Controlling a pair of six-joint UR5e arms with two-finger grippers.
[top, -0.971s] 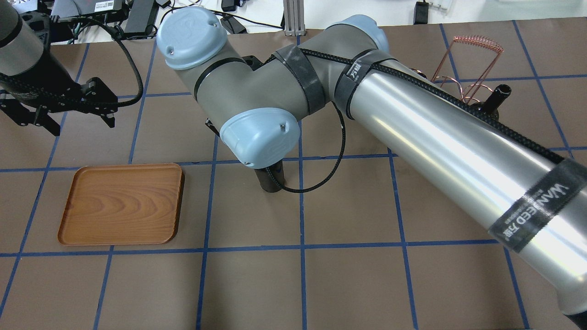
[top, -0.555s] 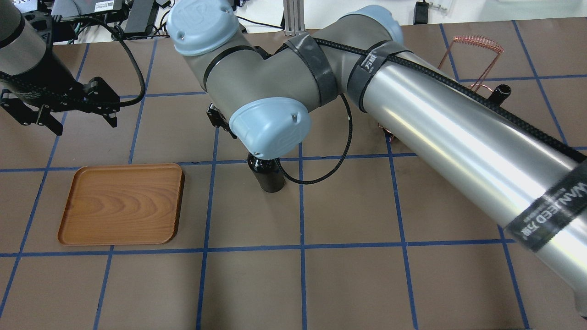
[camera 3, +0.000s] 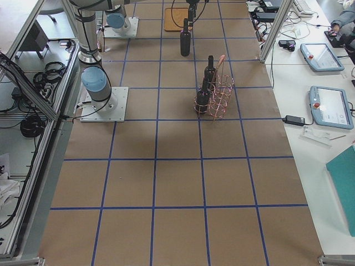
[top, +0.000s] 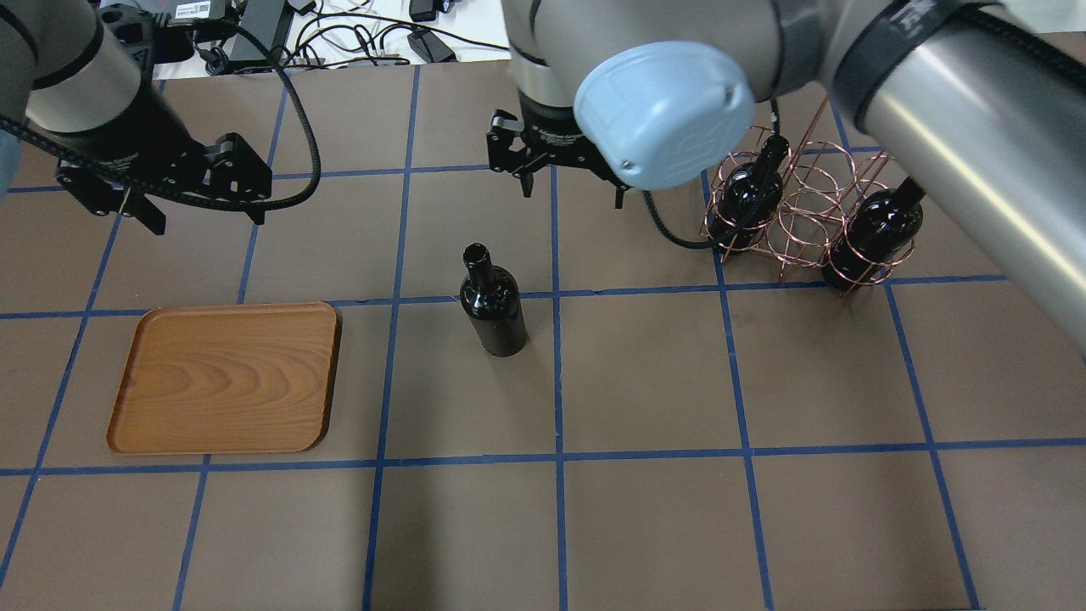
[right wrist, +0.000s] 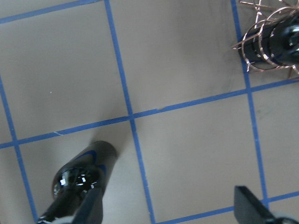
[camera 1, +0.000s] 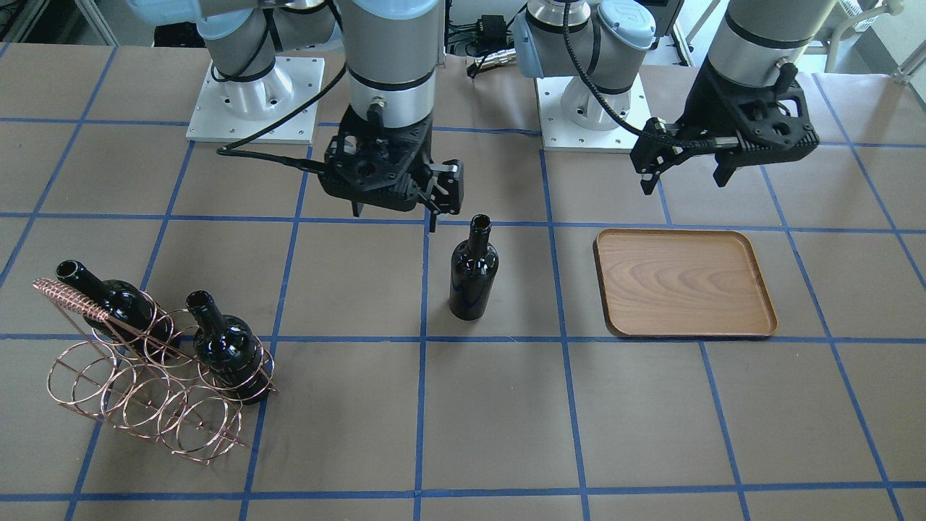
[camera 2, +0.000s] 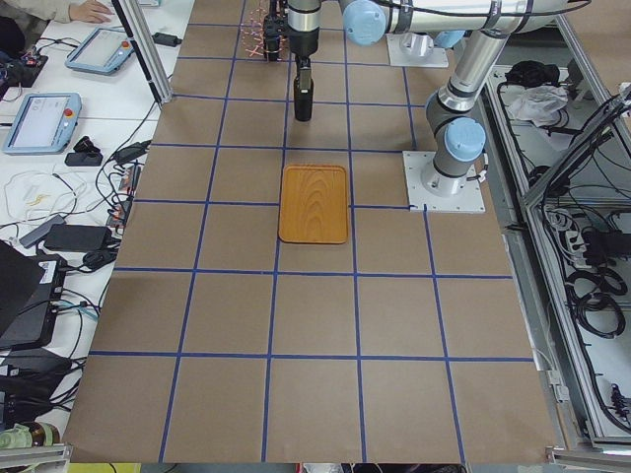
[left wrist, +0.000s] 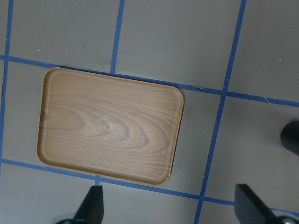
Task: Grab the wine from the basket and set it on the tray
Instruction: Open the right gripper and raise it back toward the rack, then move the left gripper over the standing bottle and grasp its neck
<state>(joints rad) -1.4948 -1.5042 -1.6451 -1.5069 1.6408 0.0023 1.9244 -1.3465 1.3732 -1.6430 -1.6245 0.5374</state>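
Note:
One wine bottle (top: 492,301) stands upright on the table's middle, free of both grippers; it also shows in the front view (camera 1: 473,271). My right gripper (top: 568,182) is open and empty, raised behind the bottle and apart from it (camera 1: 394,213). In the right wrist view the bottle (right wrist: 79,182) lies at the lower left. My left gripper (top: 206,216) is open and empty, hovering behind the wooden tray (top: 225,378). The tray (left wrist: 110,126) is bare. The copper wire basket (top: 806,212) at the back right holds two more bottles (top: 751,195) (top: 878,225).
The right arm's big elbow (top: 666,110) hangs over the table's back middle and hides part of the basket from overhead. The basket (camera 1: 145,383) has several bare rings at its middle and back. Cables and boxes (top: 254,34) lie beyond the far edge.
The right arm has drawn back and to the right from over the standing bottle, which is now fully in view and free. The left gripper has shifted slightly right.

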